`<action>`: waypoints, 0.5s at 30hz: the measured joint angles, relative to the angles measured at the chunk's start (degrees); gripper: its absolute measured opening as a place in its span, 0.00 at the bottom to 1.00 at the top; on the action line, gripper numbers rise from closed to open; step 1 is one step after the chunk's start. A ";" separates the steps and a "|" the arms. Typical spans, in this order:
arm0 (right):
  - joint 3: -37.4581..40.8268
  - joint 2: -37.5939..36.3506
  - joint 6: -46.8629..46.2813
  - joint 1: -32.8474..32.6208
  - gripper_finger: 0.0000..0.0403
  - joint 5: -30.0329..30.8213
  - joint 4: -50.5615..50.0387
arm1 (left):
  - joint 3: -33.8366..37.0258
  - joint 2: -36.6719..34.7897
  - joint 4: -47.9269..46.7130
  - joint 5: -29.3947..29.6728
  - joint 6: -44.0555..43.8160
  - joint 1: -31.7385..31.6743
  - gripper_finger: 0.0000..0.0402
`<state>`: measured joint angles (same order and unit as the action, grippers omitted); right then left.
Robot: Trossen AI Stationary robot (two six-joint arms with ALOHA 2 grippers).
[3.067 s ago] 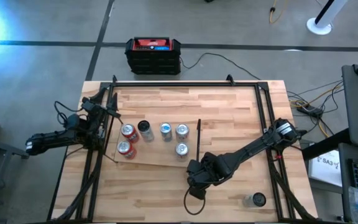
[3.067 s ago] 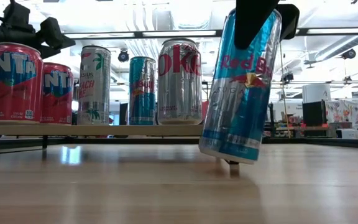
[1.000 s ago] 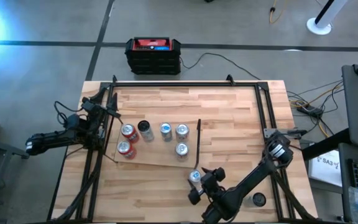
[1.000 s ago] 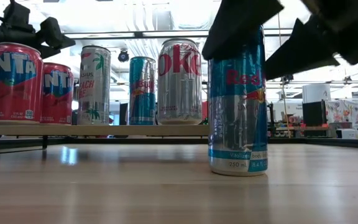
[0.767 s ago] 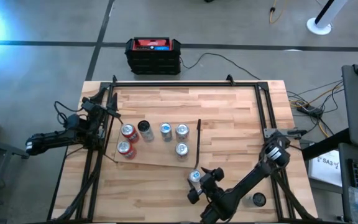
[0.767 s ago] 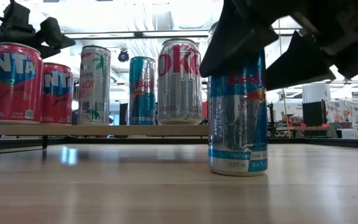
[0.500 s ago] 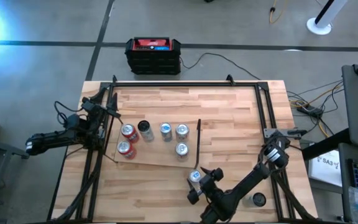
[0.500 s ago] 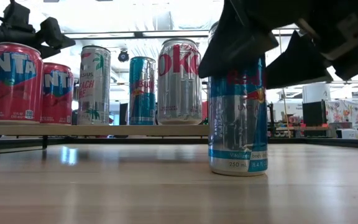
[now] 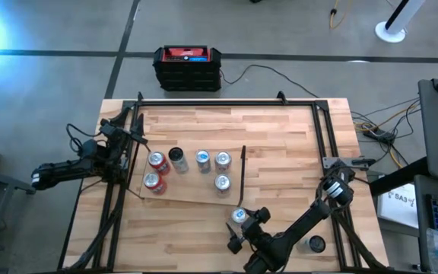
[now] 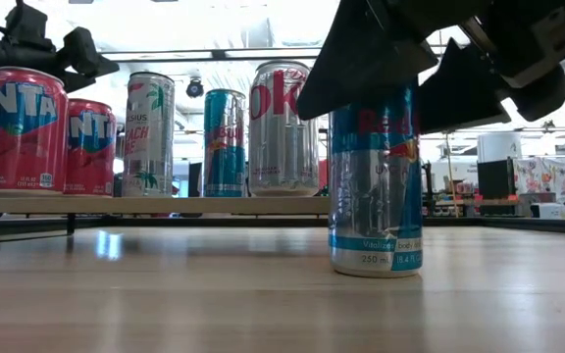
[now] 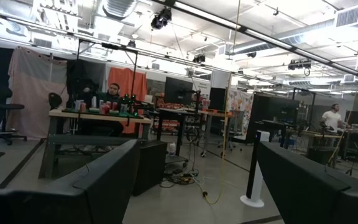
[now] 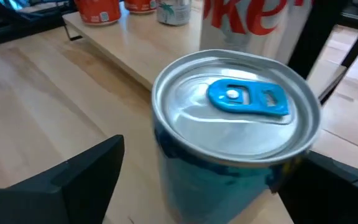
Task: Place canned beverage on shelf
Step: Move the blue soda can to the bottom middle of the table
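The right tool (image 9: pixel 243 229), jaws apart, has released the upright blue-and-silver slim can (image 10: pixel 375 186) beside the pale wooden shelf (image 9: pixel 192 194); regrasp likely.

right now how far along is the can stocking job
Done: six cans already stand on the shelf, among them two red ones and a Coke can. In hand: the right gripper sits open around an upright Red Bull can on the table, fingers either side, not gripping. Left: grasping that can and setting it on the shelf. The left gripper waits by the table's left edge.
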<state>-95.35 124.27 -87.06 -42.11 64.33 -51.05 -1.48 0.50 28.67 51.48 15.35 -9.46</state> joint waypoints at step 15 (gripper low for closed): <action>0.00 -0.02 3.68 0.75 0.80 -0.24 5.16 | 0.00 -0.01 0.00 0.00 -0.01 -0.01 0.77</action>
<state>-95.35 124.25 -83.38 -41.35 64.08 -45.89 -1.48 0.49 28.67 51.48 15.33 -9.47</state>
